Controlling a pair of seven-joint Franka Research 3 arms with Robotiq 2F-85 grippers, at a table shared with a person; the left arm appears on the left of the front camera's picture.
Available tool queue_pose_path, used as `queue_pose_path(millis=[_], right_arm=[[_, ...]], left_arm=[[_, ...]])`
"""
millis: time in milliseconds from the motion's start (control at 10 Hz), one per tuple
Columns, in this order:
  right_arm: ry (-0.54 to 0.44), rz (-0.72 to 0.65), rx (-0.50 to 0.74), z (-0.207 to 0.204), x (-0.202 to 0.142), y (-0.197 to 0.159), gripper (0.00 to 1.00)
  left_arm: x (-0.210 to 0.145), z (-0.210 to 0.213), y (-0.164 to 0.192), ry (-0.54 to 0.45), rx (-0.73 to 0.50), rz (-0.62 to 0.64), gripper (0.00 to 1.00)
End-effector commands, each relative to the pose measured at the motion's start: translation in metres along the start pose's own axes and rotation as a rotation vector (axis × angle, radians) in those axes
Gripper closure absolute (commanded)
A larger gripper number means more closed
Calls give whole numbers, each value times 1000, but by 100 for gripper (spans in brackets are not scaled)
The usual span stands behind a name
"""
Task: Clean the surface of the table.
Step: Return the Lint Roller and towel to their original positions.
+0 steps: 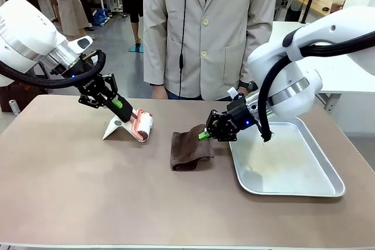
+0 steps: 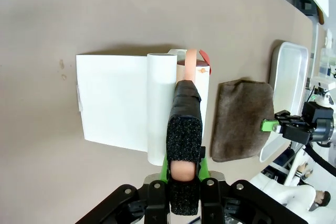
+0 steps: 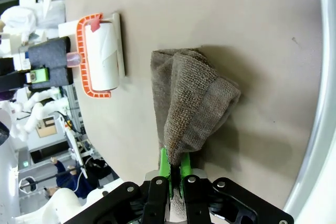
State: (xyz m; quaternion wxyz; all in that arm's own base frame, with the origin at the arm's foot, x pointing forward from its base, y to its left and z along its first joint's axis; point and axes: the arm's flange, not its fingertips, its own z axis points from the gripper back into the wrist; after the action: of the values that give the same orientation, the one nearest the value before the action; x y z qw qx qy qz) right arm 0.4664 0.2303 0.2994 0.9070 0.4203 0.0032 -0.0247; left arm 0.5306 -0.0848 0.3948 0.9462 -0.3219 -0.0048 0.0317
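On the left side we see the left gripper (image 1: 120, 105), its fingers pressed together on the pink handle (image 2: 184, 129) of a lint roller (image 1: 142, 125). The roller has an orange frame and a white roll, and it leans on a white tent-shaped stand; in the left wrist view the top of this stand shows as a flat white panel, just beside the roll. The table is the large taupe-brown surface that fills the lower part of the front view, and everything here stands on it. Near the middle we find a brown cloth (image 1: 190, 150), folded and a little crumpled, lying on the table between the roller and the tray. The right gripper (image 1: 204, 134) reaches over from the right side, and its green pads pinch one edge of this cloth; in the right wrist view the cloth (image 3: 191, 103) rises from between the closed fingers and spreads onto the table. More to the right a shiny metal tray (image 1: 328, 171) lies on the table, just beside the cloth, and the right arm passes above it. Behind the table a person in a beige jacket (image 1: 205, 33) stands at the far edge, in the middle of the picture.
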Motion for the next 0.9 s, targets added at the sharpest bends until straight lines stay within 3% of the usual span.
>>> queue_pose_path(millis=[0,400,800], right_arm=[[8,-25,-38,5,-1,8,93],[4,-39,-82,11,-4,8,93],[7,-49,-75,11,-3,7,93]], left_arm=[[0,-1,15,-7,-55,-26,79],[2,-1,21,-29,-148,-81,79],[3,-3,17,-10,-128,-71,79]])
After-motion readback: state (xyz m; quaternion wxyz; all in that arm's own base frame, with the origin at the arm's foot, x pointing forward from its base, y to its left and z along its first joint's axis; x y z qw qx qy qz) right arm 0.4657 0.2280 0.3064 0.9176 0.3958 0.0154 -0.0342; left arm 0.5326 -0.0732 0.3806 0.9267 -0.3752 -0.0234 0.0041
